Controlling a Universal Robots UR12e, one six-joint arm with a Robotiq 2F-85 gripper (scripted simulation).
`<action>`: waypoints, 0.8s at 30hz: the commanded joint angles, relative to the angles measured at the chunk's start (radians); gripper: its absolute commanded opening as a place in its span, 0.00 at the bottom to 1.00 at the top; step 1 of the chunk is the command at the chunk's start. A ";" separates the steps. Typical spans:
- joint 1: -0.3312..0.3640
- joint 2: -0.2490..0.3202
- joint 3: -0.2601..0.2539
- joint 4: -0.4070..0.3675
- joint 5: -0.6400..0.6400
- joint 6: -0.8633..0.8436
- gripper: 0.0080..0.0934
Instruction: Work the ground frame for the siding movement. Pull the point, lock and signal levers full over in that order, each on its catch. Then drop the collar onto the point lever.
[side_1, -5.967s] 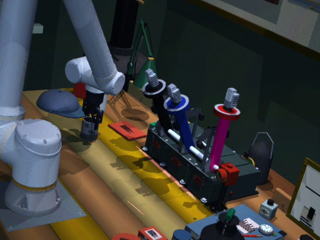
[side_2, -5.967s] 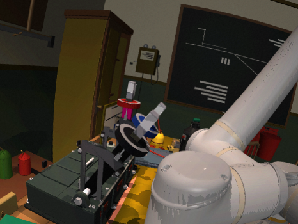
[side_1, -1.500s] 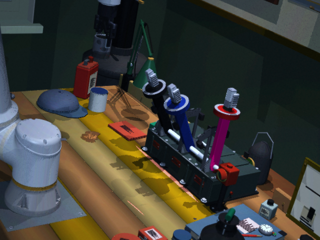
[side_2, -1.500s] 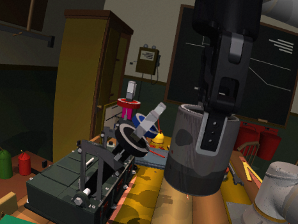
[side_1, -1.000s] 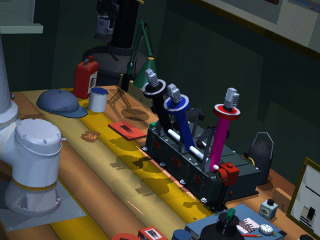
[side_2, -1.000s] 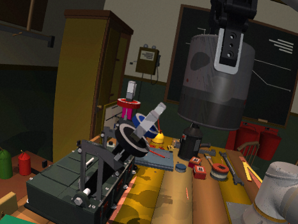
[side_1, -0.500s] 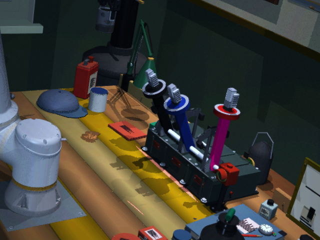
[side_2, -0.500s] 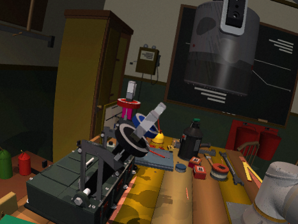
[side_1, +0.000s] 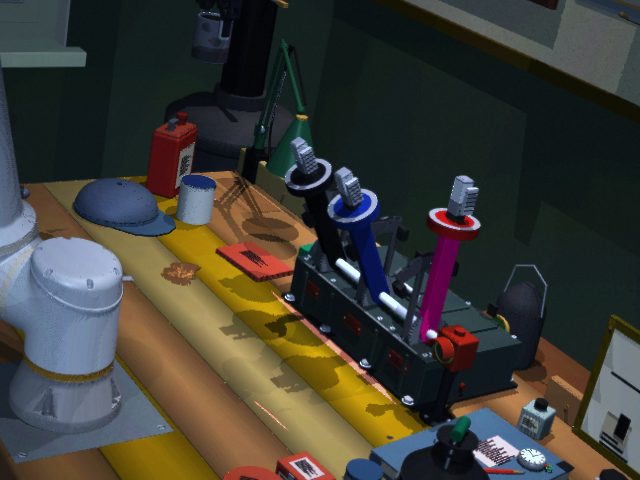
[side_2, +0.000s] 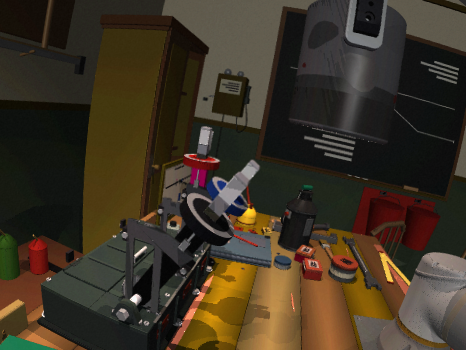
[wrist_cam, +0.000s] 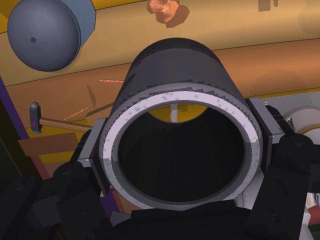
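My gripper (wrist_cam: 178, 147) is mostly out of the side cameras' frames, high above the bench, and I hold the grey collar (wrist_cam: 178, 144) (side_2: 347, 70) (side_1: 211, 36), a wide hollow sleeve, firmly between my fingers. Through its bore I see the bench far below. On the ground frame (side_1: 398, 330), the black lever (side_1: 315, 206) and the blue lever (side_1: 359, 232) lean over toward the bench's near side. The magenta lever (side_1: 442, 274) with the red disc stands nearly upright at the right end.
A white cup (side_1: 195, 199) stands beside a blue cap (side_1: 121, 206) and a red can (side_1: 171, 155) at the bench's far left. A red booklet (side_1: 254, 261) lies before the frame. A green lamp (side_1: 289, 134) stands behind the levers, and a hammer (wrist_cam: 51, 121) lies below.
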 joint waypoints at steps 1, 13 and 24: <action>-0.002 -0.003 -0.004 -0.002 0.000 -0.002 0.00; -0.120 -0.058 0.034 0.016 0.000 -0.119 0.00; -0.344 -0.131 0.079 0.045 0.000 -0.343 0.00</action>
